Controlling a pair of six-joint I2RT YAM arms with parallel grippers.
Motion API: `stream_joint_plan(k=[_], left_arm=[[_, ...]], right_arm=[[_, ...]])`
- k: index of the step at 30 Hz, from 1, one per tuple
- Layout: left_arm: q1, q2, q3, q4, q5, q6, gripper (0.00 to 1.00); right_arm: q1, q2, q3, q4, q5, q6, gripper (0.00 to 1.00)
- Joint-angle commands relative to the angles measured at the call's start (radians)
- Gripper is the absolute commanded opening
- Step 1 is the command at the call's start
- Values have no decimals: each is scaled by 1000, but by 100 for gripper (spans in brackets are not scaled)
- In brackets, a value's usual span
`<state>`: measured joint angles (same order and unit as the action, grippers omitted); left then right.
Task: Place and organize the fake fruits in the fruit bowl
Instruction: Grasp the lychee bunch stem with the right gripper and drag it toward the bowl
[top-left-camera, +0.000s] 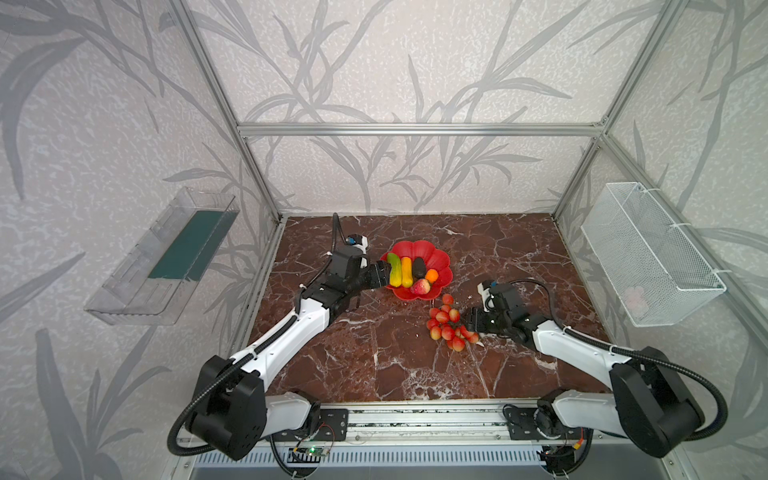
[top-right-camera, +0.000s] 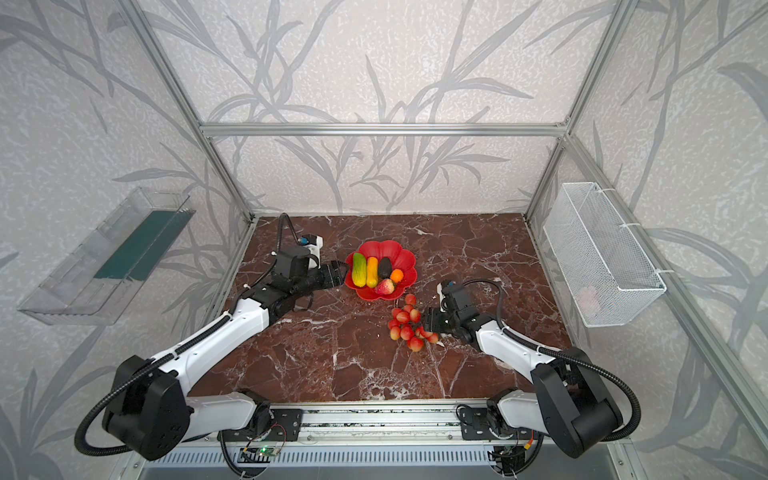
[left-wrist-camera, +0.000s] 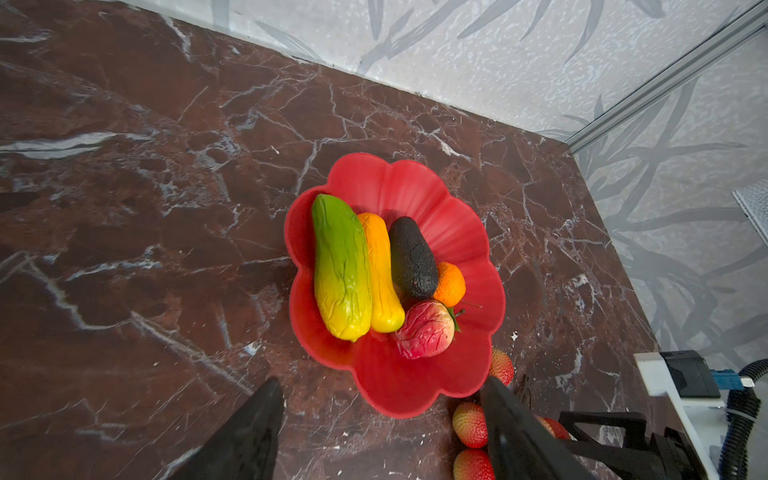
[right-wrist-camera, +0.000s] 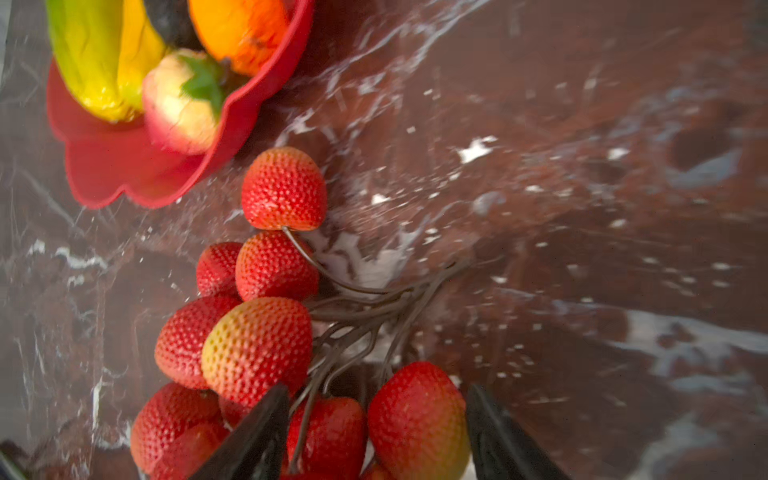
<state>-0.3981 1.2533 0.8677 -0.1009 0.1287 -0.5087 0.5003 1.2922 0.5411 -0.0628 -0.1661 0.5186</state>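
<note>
While hovering beside scalloped glossy red fruit bowl (top-left-camera: 432, 251), had left gripper (left-wrist-camera: 380, 382) apart, empty; straddled bunch of red-pink plastic berries (top-left-camera: 448, 332) with right gripper (right-wrist-camera: 376, 388), clamp unclear.

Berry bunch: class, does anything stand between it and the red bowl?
Nothing visible does. The berry bunch lies on the table right beside the bowl, whose near part is bare.

The left arm (top-left-camera: 291, 332) and right arm (top-left-camera: 569, 345) wear white shells between bulky black joint housings. Black ribbed conduit (top-left-camera: 183, 419) loops beside each, cinched with white ties. The jaws are black tapered wedges; each wrist camera (top-left-camera: 359, 241) is white with a blue plug.
</note>
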Motion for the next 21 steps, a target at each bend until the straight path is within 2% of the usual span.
stream_joint_plan(k=[1, 5, 13, 21], left_arm=[[5, -75, -16, -17, -42, 1, 77], [4, -115, -33, -44, -51, 0, 77], [5, -185, -80, -71, -72, -5, 77], [5, -240, -122, -97, -81, -19, 77]], right_arm=[[91, 16, 35, 21, 53, 31, 67], [167, 27, 41, 30, 72, 68, 67], [168, -123, 29, 1, 153, 80, 66], [192, -138, 72, -64, 60, 26, 64]])
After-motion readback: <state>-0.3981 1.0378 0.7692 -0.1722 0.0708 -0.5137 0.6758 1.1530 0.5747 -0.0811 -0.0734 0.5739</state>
